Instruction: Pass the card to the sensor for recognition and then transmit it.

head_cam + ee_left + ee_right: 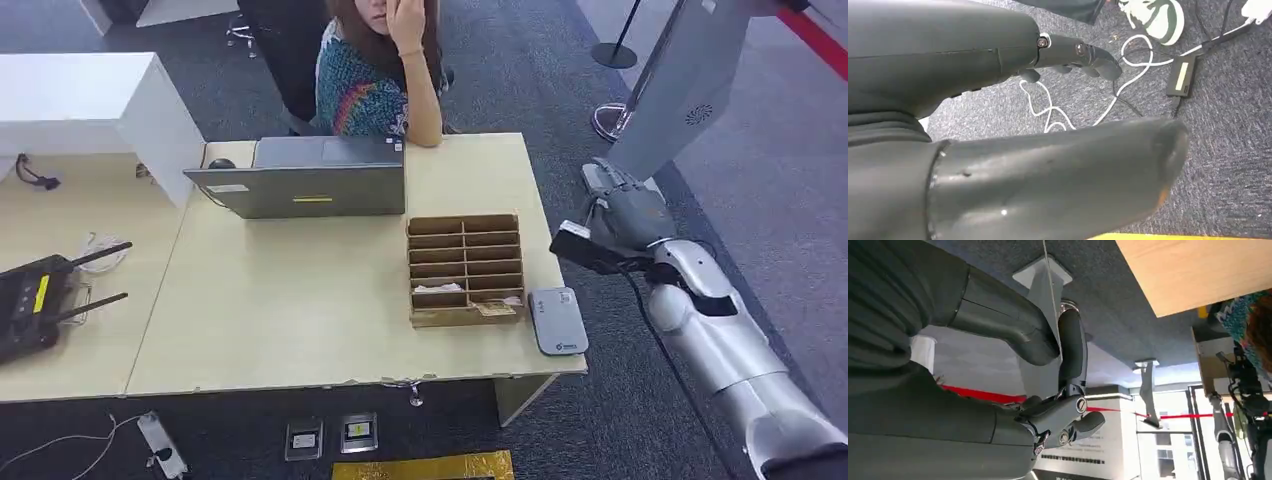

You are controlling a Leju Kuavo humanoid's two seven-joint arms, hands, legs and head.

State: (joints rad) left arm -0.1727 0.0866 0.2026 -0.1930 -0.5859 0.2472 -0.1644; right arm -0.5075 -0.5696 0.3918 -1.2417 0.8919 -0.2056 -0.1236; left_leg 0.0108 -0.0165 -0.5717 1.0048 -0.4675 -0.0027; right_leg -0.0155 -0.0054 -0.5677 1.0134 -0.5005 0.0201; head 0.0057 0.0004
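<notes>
My right hand (pixel 620 215) hangs off the desk's right edge, level with the wooden card holder (pixel 465 268). In the right wrist view the thumb (pixel 1008 322) and a dark finger (pixel 1071 345) pinch a thin pale card (pixel 1051 290), seen edge-on. The white card sensor (pixel 557 320) lies flat on the desk's front right corner, left of and nearer than that hand. A few cards sit in the holder's lower slots. My left hand (pixel 1048 125) hangs over the carpet with its fingers (pixel 1088 55) apart from the thumb and nothing in it.
A person (pixel 380 70) sits behind the grey laptop (pixel 310 180) at the desk's far side. A grey sign stand (pixel 690 80) rises just right of my right hand. A black router (pixel 35 295) lies on the left table. Cables and a power adapter (pixel 1182 75) lie on the floor.
</notes>
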